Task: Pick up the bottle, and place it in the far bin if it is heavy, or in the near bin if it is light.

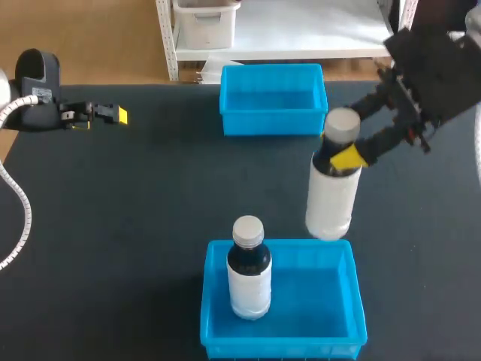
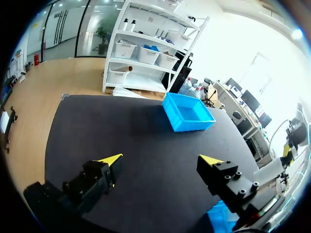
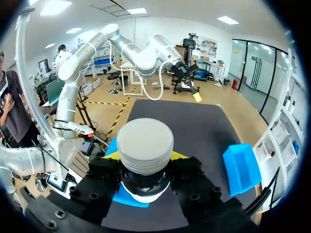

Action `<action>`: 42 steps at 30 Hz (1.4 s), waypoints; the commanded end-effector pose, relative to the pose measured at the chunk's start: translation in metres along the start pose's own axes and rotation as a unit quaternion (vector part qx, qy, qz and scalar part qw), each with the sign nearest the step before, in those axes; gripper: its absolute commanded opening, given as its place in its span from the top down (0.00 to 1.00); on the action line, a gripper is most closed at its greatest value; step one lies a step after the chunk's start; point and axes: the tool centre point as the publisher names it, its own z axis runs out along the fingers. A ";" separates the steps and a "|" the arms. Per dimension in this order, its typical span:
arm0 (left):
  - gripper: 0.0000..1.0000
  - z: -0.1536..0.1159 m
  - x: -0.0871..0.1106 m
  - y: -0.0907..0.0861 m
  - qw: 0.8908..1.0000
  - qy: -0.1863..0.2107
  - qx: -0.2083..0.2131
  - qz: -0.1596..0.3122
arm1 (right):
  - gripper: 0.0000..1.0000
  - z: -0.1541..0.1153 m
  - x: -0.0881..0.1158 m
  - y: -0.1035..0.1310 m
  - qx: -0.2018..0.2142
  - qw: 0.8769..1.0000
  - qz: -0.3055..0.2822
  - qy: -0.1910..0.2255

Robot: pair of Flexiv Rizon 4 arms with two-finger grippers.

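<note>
A white bottle (image 1: 332, 197) with a dark neck and grey cap stands upright in my right gripper (image 1: 340, 155), which is shut on its neck just under the cap. It appears raised off the table, over the far right corner of the near blue bin (image 1: 353, 301). In the right wrist view the bottle's cap (image 3: 145, 141) sits between the yellow fingertips (image 3: 112, 155). The far blue bin (image 1: 272, 74) lies beyond, with nothing in it. My left gripper (image 1: 113, 114) rests open at the table's far left, holding nothing (image 2: 163, 159).
A second bottle (image 1: 249, 274) of the same kind stands upright in the left half of the near bin. From the left wrist, dark tabletop stretches ahead to the far bin (image 2: 188, 112).
</note>
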 end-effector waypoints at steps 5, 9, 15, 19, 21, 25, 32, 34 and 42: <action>0.00 0.000 0.000 0.000 1.000 0.000 0.000 0.000 | 1.00 0.018 0.003 0.049 0.072 0.997 -0.006 -0.001; 0.00 0.000 0.000 0.000 1.000 0.000 0.000 0.000 | 1.00 0.031 0.010 0.056 0.062 0.998 -0.002 -0.003; 0.00 0.000 0.000 0.000 1.000 0.000 0.000 0.000 | 1.00 0.046 0.023 0.063 0.046 0.999 0.005 -0.008; 0.00 0.000 0.000 0.000 1.000 0.000 0.000 0.000 | 1.00 0.053 0.028 0.067 0.037 0.999 0.003 -0.008; 0.00 0.000 0.000 0.000 1.000 0.000 0.000 0.000 | 1.00 0.056 0.032 0.067 0.032 0.999 0.003 -0.009; 0.00 0.000 0.000 0.000 1.000 0.000 0.000 0.000 | 1.00 0.064 0.041 0.067 0.022 1.000 0.006 -0.008; 0.00 0.000 0.000 0.000 1.000 0.000 0.000 0.000 | 1.00 0.075 0.053 0.062 0.004 1.000 0.004 -0.012; 0.00 0.000 0.000 0.000 1.000 0.000 0.000 0.000 | 1.00 0.078 0.056 0.061 0.000 1.000 0.003 -0.013; 0.00 0.000 0.000 0.000 1.000 0.000 0.000 0.000 | 1.00 0.086 0.063 0.053 -0.005 1.000 0.004 -0.016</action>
